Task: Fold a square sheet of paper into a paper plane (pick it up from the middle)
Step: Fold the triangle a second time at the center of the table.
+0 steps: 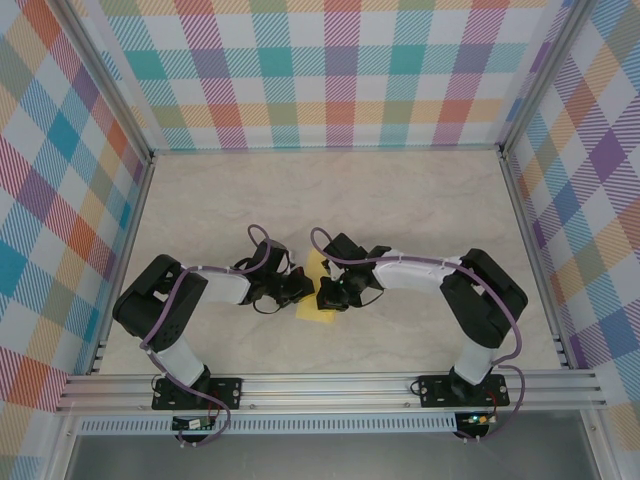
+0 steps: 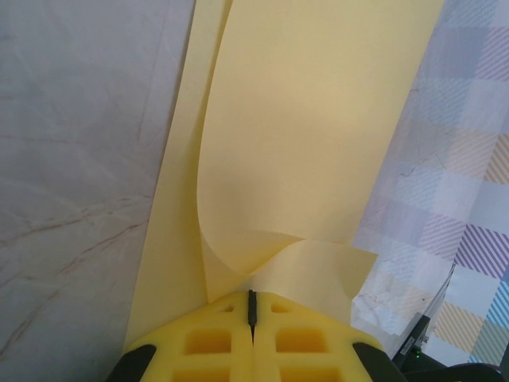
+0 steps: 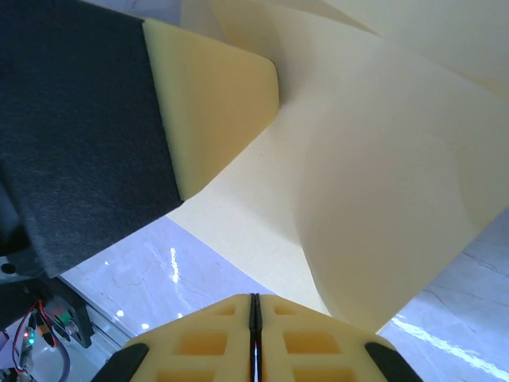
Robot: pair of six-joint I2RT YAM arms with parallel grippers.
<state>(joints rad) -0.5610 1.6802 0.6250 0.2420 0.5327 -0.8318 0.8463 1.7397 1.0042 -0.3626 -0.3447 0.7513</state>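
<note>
- square sheet of paper (image 1: 318,312): curled and partly doubled, sitting between the two grippers, near the middle of the tabletop. Its long run points from the near edge toward the far edge.
- left gripper (image 1: 306,290): jaws closed, pinching the sheet's left side.
- right gripper (image 1: 327,294): jaws slightly open at the sheet's right side, facing the left one.
- Judgement: both arms are equally near, and the next crease depends on the sheet lying crosswise between the fingertips.

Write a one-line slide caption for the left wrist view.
Left gripper shut on the square sheet of paper, which buckles at the pinch and curves away over the marble table.
</note>
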